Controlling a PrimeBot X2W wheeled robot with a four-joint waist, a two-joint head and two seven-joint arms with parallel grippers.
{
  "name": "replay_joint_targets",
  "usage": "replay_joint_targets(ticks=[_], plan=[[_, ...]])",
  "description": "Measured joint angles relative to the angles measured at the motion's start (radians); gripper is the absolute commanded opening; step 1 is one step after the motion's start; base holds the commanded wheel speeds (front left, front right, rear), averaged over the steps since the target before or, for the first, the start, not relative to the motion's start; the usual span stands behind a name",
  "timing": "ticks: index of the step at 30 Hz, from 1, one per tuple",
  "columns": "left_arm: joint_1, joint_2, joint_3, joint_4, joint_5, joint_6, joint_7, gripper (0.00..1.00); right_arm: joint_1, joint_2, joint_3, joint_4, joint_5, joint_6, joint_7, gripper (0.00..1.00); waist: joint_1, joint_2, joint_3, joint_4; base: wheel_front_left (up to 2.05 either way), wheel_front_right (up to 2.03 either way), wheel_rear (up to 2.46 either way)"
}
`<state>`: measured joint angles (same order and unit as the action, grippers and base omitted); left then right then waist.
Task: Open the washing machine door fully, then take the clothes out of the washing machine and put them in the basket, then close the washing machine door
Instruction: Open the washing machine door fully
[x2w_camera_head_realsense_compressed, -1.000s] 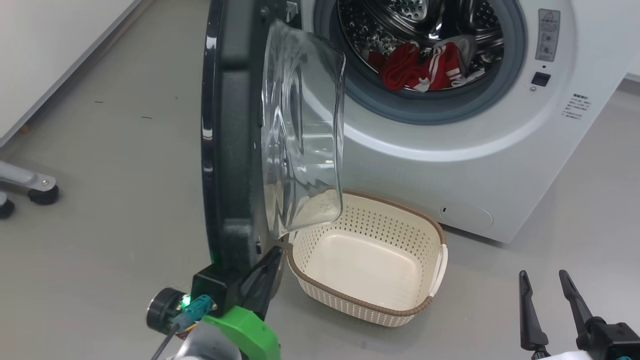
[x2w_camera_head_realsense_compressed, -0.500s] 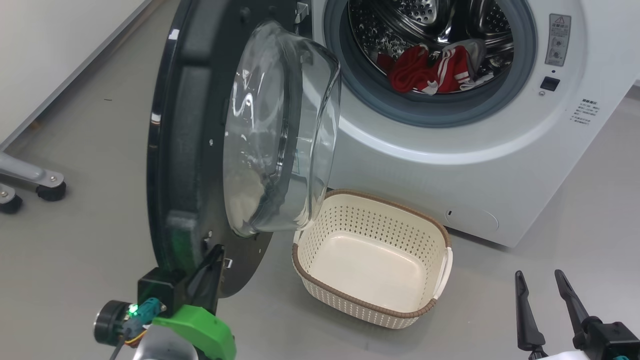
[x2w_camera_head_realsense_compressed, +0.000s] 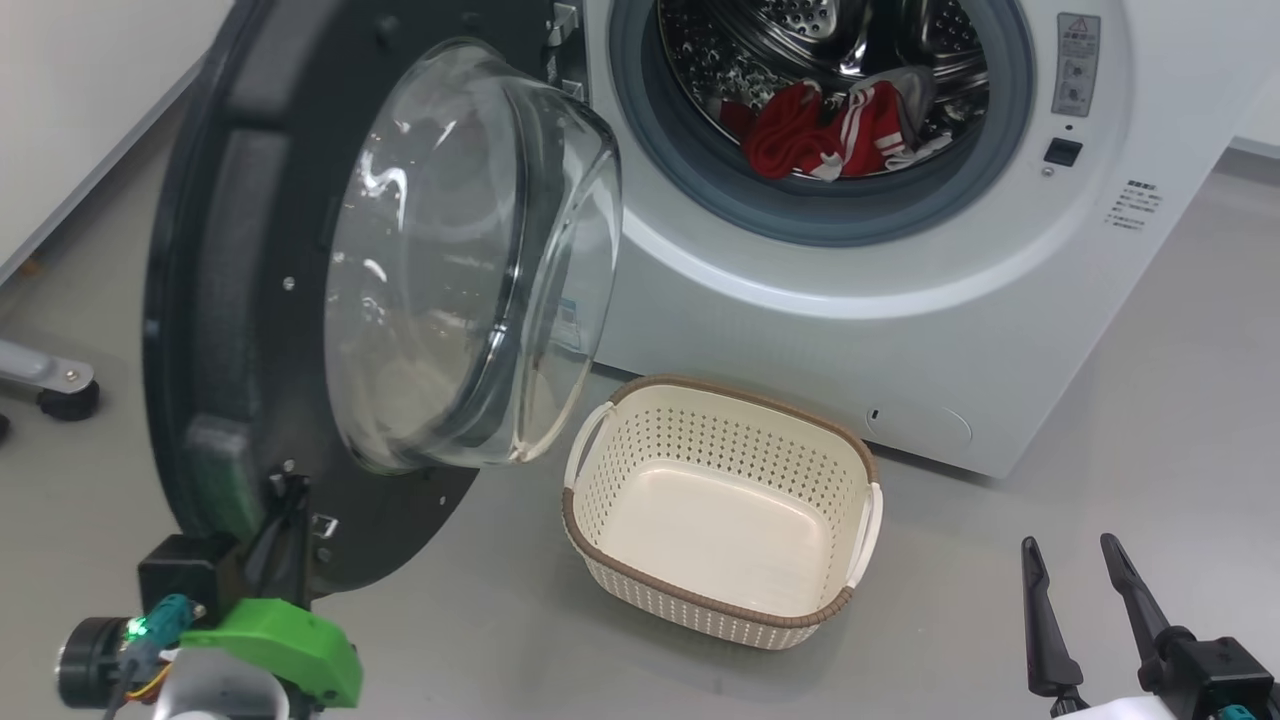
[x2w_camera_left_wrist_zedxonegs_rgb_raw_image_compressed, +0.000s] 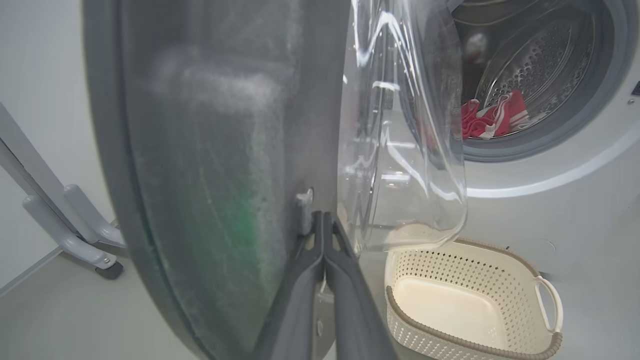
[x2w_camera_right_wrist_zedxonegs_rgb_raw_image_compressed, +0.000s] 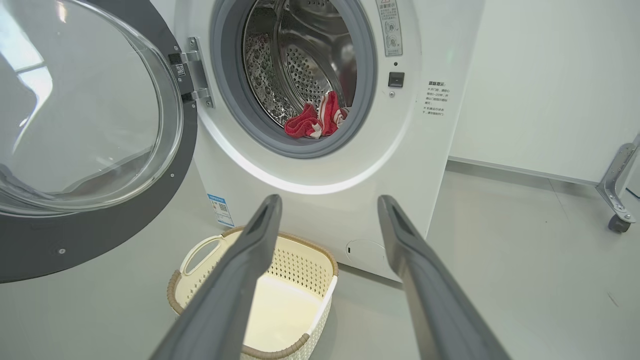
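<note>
The washing machine (x2w_camera_head_realsense_compressed: 800, 330) stands with its door (x2w_camera_head_realsense_compressed: 230, 300) swung out to the left, glass bowl facing right. The red clothes with white stripes (x2w_camera_head_realsense_compressed: 820, 130) lie at the front of the steel drum. On the floor before the washer sits the cream basket (x2w_camera_head_realsense_compressed: 735, 392), nothing in it. My left gripper (x2w_camera_head_realsense_compressed: 292, 500) is shut, tips pressed against the lower inner face of the door (x2w_camera_left_wrist_zedxonegs_rgb_raw_image_compressed: 210, 150) beside a small metal latch. My right gripper (x2w_camera_head_realsense_compressed: 1075, 560) hangs open at the lower right, apart from everything, looking over the basket (x2w_camera_right_wrist_zedxonegs_rgb_raw_image_compressed: 300, 260) toward the clothes (x2w_camera_right_wrist_zedxonegs_rgb_raw_image_compressed: 315, 120).
A grey wheeled stand leg (x2w_camera_head_realsense_compressed: 50, 385) sits on the floor left of the door. A white wall panel (x2w_camera_head_realsense_compressed: 60, 100) runs along the far left. Another castered frame (x2w_camera_right_wrist_zedxonegs_rgb_raw_image_compressed: 617, 190) stands right of the washer. Bare grey floor (x2w_camera_head_realsense_compressed: 1100, 420) lies right of the basket.
The door has swung wider open to the left, and my shut left gripper has moved left with its lower edge. The right gripper has stayed put.
</note>
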<state>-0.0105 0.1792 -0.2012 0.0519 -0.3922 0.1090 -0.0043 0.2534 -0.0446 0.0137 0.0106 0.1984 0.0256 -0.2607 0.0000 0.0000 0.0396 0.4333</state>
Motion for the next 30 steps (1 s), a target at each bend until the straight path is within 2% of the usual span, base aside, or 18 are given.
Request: replay_joint_targets(ticks=[21,30], plan=[[-0.051,0.002,0.255,0.147,-0.004,0.001,-0.073,0.0,-0.028,0.0,-0.007,-0.001,-0.016,0.008,0.0,1.0,0.0,0.0,0.041,-0.071,0.0,0.0,0.0],[-0.11,0.009,0.314,0.22,-0.003,0.009,-0.104,0.0,-0.034,0.001,-0.017,0.0,-0.017,0.008,0.0,1.0,0.0,0.0,0.062,-0.091,0.0,0.0,0.0]])
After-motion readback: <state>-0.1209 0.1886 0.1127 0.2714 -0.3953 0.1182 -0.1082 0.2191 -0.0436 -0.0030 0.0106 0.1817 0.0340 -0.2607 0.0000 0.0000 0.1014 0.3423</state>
